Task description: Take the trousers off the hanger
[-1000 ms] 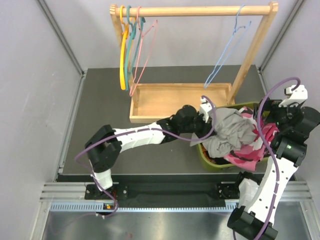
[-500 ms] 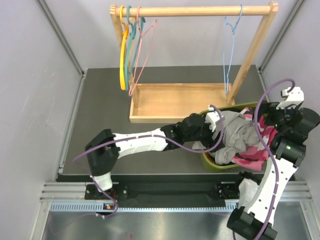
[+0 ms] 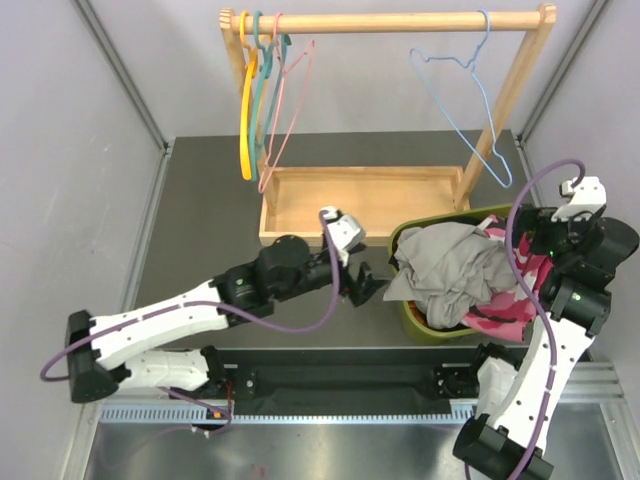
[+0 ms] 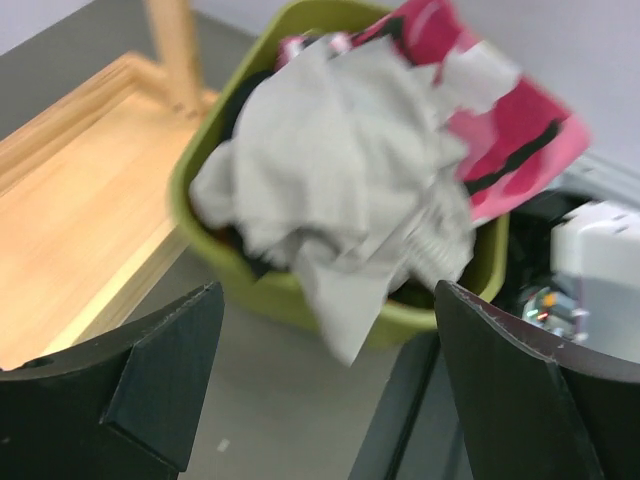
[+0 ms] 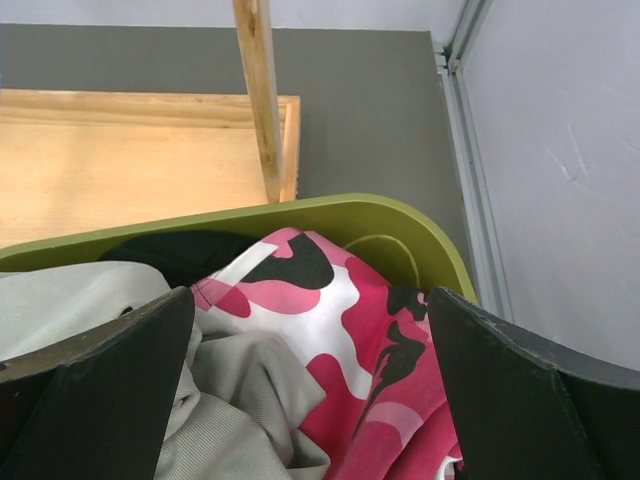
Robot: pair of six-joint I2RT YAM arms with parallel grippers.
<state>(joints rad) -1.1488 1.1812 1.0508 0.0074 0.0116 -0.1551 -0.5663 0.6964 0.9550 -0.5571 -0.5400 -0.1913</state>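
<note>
The grey trousers (image 3: 455,270) lay crumpled on top of the heap in the green basket (image 3: 420,322), off the hanger, bunched into folds with no clear long axis. In the left wrist view one flap drooped over the basket's rim towards the table (image 3: 210,230). Under them, the pink camouflage trousers (image 3: 515,300) spread to the right and spilled over the basket's right rim. A black garment (image 5: 170,250) showed only as a dark strip against the far wall of the basket. The blue hanger (image 3: 465,90) hung bare near the right end of the wooden rail (image 3: 390,20), tilted. Yellow, teal and pink hangers (image 3: 262,90) were bunched at the left end, above the wooden tray (image 3: 350,205). The left gripper (image 4: 320,390) was just left of the basket, pointing at it, its fingers wide apart and holding nothing. The right gripper (image 5: 310,390) hung over the basket's right side above the pink and grey cloth, its fingers also spread and empty.
</note>
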